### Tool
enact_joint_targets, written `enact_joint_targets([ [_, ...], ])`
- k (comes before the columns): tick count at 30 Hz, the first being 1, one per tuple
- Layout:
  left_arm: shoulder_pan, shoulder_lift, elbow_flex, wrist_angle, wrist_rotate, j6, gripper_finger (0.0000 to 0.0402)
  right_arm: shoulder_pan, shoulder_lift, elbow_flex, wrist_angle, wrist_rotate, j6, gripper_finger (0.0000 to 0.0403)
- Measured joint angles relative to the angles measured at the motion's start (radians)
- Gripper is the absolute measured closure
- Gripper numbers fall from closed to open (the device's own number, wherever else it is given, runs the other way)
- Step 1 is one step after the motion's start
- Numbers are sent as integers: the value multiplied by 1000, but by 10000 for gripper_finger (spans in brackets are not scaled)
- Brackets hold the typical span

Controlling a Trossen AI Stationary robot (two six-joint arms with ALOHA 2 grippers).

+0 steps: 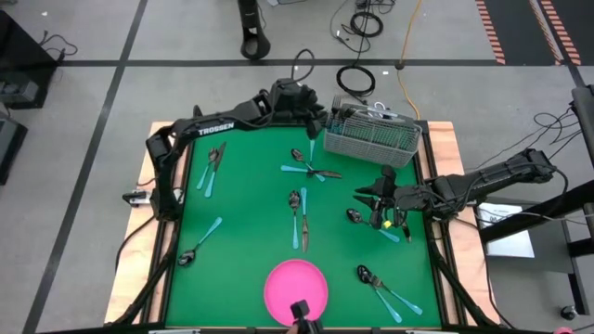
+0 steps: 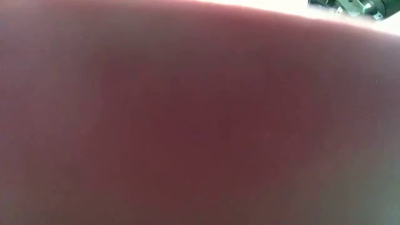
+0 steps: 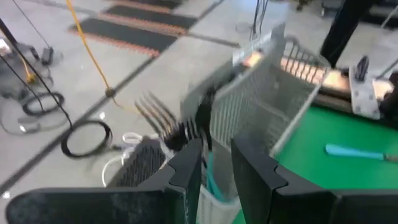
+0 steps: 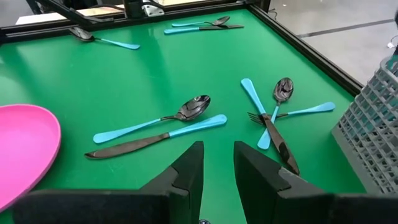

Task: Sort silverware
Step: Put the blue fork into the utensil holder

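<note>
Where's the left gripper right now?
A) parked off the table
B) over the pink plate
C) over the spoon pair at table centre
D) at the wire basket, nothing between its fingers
D: the left gripper is at the grey mesh basket, with nothing between its fingers and a fork standing in the basket, tines pointing past the basket's end.

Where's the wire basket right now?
In the high view the grey wire-mesh basket sits at the far right corner of the green table, with the left tool at its left end, holding nothing.
</note>
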Motion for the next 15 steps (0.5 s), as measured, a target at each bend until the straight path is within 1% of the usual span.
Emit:
enact_joint_targets([
  [7, 11, 8, 0, 8, -1, -1, 313, 0, 0, 0, 10, -2, -8, 325],
  [11, 16, 7, 0, 3, -12, -3, 313, 0, 0, 0, 15, -24, -15, 325],
  [15, 21, -18, 0, -32, -12, -27, 313, 0, 0, 0, 15, -26, -15, 325],
])
